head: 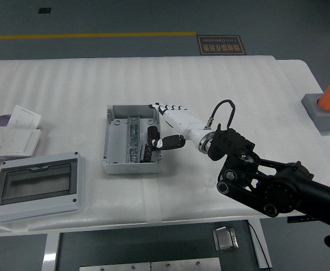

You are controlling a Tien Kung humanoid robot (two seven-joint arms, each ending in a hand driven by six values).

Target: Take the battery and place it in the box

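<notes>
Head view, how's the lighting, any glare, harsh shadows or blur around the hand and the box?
Head view: lighting is even and soft, with only faint shadows under the grey box and the arm. The white table is bright but not blown out. The right hand is slightly soft at its fingers; the dark battery and the box's light grey interior are easy to separate. The rest looks sharp.

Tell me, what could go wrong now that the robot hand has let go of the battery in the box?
The right hand has let go of the battery, which lies inside the right side of the grey box, near its wall. The hand might catch on the rim and tip the battery out onto the white table.
</notes>
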